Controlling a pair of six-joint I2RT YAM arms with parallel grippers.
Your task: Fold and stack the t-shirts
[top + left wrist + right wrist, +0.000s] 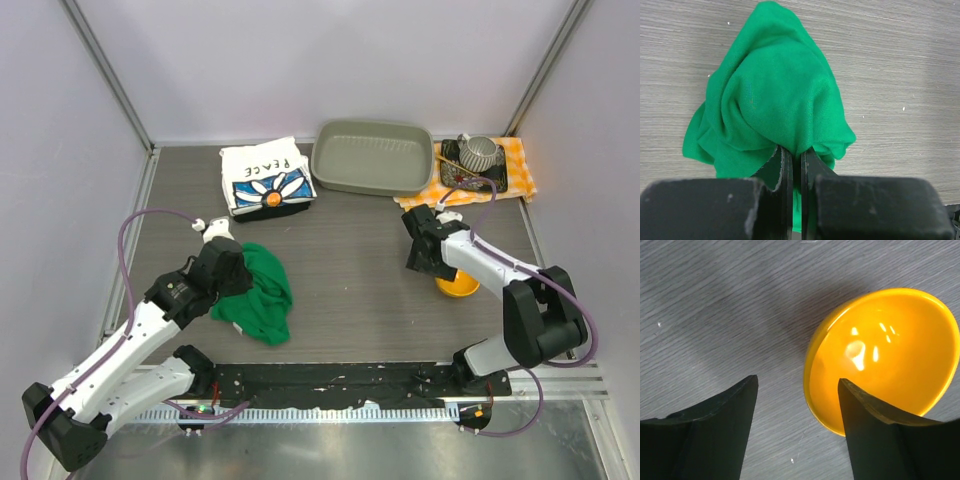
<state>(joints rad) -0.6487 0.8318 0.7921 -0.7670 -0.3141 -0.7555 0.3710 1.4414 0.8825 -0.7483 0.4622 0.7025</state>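
The left pincer is clamped tight on a pinch of the green t-shirt, which hangs in a crumpled bunch over the worktop at the near left, not spread flat. Because it is held by a bunched fold rather than a hem or shoulder, it has come up as a wad. Several layers may be caught, so spreading it could twist it further. Farther right, the right pincer stands open with the rim of a yellow bowl in its gap, gripping nothing. Closing or sweeping there could tip or shove the bowl. At the far side the white PEACE t-shirt sits folded beside a grey tray, and a careless drag of the green one could knock it askew.
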